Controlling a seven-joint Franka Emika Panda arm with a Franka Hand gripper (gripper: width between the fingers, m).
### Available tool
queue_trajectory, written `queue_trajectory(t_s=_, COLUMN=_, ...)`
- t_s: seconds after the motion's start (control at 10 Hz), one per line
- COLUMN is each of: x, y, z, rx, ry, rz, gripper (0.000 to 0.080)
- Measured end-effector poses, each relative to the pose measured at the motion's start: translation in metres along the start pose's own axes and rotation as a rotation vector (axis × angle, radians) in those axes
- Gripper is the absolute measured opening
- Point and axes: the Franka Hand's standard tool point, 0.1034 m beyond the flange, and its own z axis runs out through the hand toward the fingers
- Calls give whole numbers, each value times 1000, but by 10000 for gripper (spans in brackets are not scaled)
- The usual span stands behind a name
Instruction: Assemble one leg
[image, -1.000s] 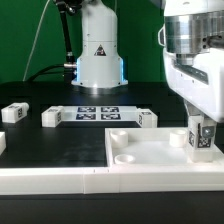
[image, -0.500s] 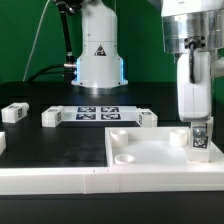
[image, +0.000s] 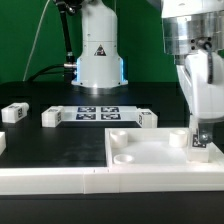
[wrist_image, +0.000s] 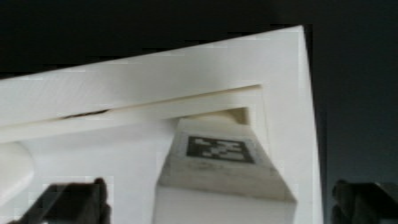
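Hand (image: 201, 131) now turned; leg (image: 200, 142) upright between its fingers

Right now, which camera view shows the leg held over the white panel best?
The wrist view shows the leg best: it fills the middle of the picture and its tag is readable. In the exterior view the leg is small, at the panel's corner on the exterior view's right, partly hidden by the gripper.
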Motion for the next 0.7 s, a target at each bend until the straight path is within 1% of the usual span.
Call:
queue_trajectory(t_s=0.3, x=0, y=-1, z=0, rx=0, ry=1, rz=-315, gripper=649)
queue_trajectory(t_s=0.5, x=0, y=0, z=0, rx=-16, ry=6, rz=-536, gripper=649)
queue_trajectory(t_s=0.7, x=0, y=0, z=-2, rx=-41, ry=19, rz=-754, gripper=649)
